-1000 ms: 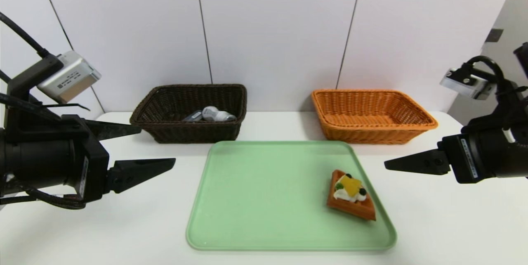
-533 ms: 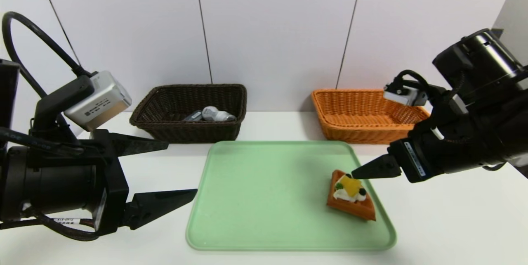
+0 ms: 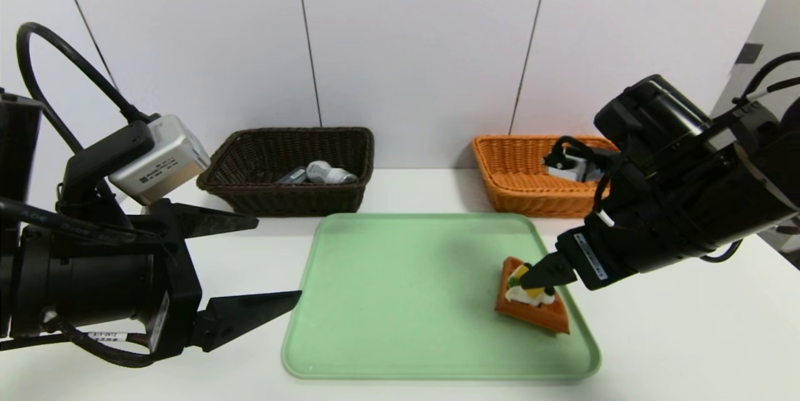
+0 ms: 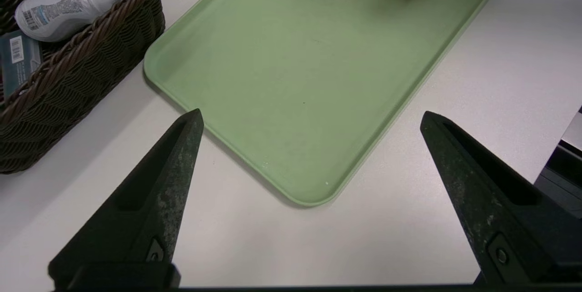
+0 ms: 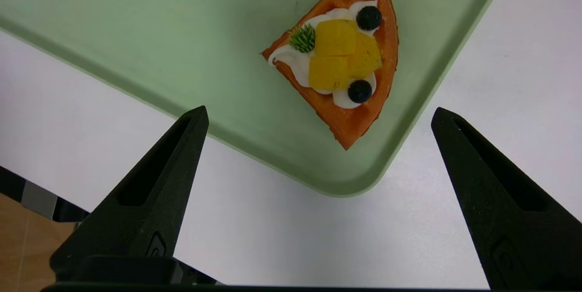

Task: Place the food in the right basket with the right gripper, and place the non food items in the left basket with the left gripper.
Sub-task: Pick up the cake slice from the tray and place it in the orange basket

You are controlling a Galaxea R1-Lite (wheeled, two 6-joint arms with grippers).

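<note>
While non-food items (image 3: 319,173) already lie in the dark left basket (image 3: 289,196) at the table's far edge and the orange right basket (image 3: 525,195) shows no food, only the waffle slice (image 3: 531,307) left on the green tray (image 3: 400,301), near its front right corner. Right gripper (image 5: 318,119) poised above it, fingers wide, nothing held. Left gripper (image 4: 309,119) off the tray's left edge, fingers wide, idle.

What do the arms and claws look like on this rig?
Both arms are bulky black cylinders. The left claw and right claw each have two matte black, tapered, pointed fingers with scuffed faces. A silver boxy camera sits on each wrist. A thick black cable loops over the left arm; white labels mark the wrist housings.
</note>
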